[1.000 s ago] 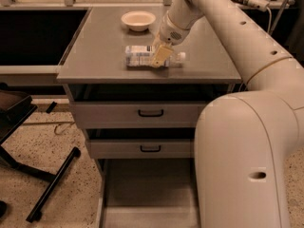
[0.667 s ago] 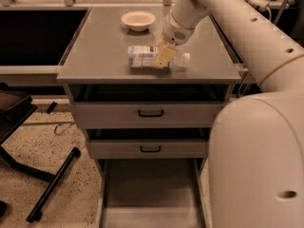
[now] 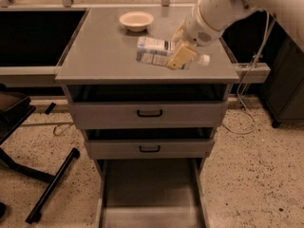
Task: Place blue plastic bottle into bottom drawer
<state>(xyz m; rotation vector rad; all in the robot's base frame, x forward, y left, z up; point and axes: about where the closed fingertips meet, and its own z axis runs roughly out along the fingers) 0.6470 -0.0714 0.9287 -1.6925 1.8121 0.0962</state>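
Observation:
The blue plastic bottle (image 3: 153,51) lies on its side over the right half of the grey cabinet top (image 3: 99,56), its white cap (image 3: 204,60) pointing right. My gripper (image 3: 181,56) comes in from the upper right and its yellowish fingers (image 3: 176,60) are closed around the bottle near its neck. The bottle hangs clear above the top. The bottom drawer (image 3: 152,194) is pulled out below, and its plain grey floor shows.
A cream round bowl (image 3: 136,20) stands at the back of the cabinet top. Two shallower drawers with black handles (image 3: 149,113) sit above the bottom drawer. A black chair base (image 3: 42,179) is on the floor at left. A cable (image 3: 242,108) hangs at right.
The gripper and the bottle have shifted together to the right across the cabinet top. The arm's large body has moved out of the lower right of the view.

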